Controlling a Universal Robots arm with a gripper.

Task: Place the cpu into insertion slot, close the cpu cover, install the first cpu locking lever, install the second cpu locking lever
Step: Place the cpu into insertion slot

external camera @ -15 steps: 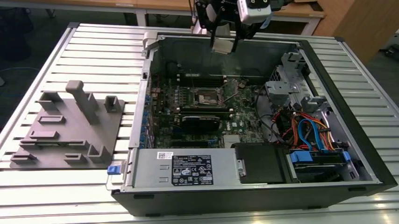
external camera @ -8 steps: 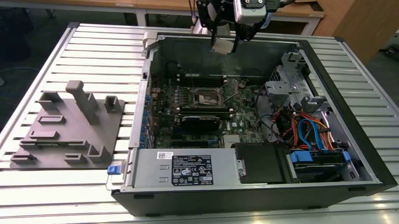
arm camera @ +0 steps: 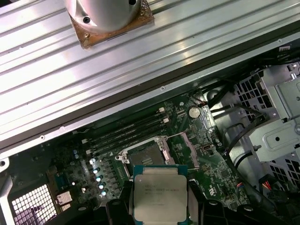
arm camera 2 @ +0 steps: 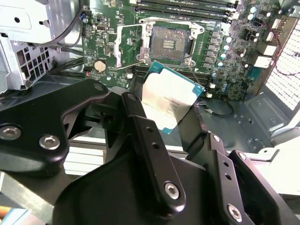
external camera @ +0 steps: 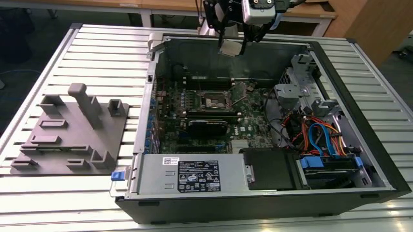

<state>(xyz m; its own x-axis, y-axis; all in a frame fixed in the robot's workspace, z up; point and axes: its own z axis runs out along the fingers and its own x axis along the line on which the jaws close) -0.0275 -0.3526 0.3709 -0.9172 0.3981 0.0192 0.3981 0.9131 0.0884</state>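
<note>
- From my remote station: the gripper (external camera: 232, 44) hangs over the far wall of the open case (external camera: 258, 208) in the exterior view, well above the motherboard (external camera: 252, 104).
- Its fingers (arm camera 2: 145, 136) pinch the cpu (arm camera 2: 171, 101) by two opposite edges. The chip's silver top shows in both wrist views, and it sits tilted in the second wrist view.
- The slot (arm camera 2: 168, 44) lies bare on the green board, its dark middle exposed, with the held chip clear of it in the air.
- The cover (arm camera 2: 127, 44) stands swung open just beside the slot, on the side towards the coin battery (arm camera 2: 99, 65).
- A grey fixture (external camera: 71, 130) rests on the slatted table (external camera: 38, 58) to the exterior view's left of the case, apart from it.
</note>
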